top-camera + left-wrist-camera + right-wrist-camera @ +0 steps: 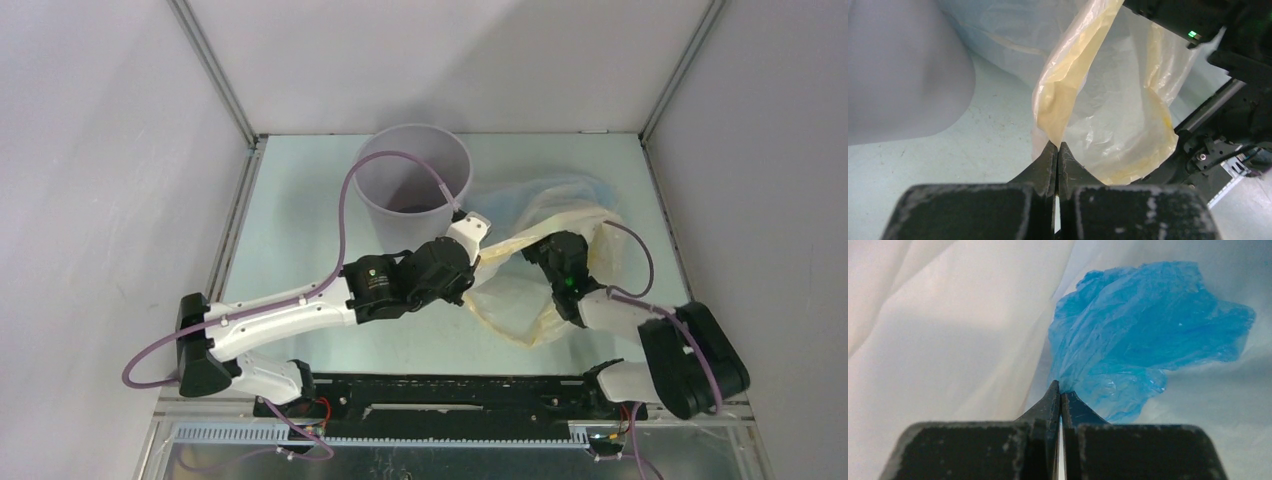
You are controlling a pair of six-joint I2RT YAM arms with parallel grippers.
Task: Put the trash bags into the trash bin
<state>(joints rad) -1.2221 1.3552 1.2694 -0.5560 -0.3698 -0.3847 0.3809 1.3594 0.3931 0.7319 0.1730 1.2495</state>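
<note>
The light grey trash bin [412, 180] stands upright at the back middle; its wall fills the left of the left wrist view [898, 75]. A cream-yellow trash bag [520, 295] and a pale blue one [545, 192] lie spread just right of the bin. My left gripper [478, 270] is shut on an edge of the cream-yellow bag [1068, 85], jaws pinched together [1058, 146]. My right gripper [538, 248] is inside the bag pile, shut [1061, 390] on a crumpled bright blue bag [1138, 330]. The blue bag shows only faintly in the top view.
The pale green table [300, 220] is walled by grey panels on the left, back and right. A purple cable [345, 200] loops from the left arm past the bin's front. The right arm [1228, 30] is close to my left gripper.
</note>
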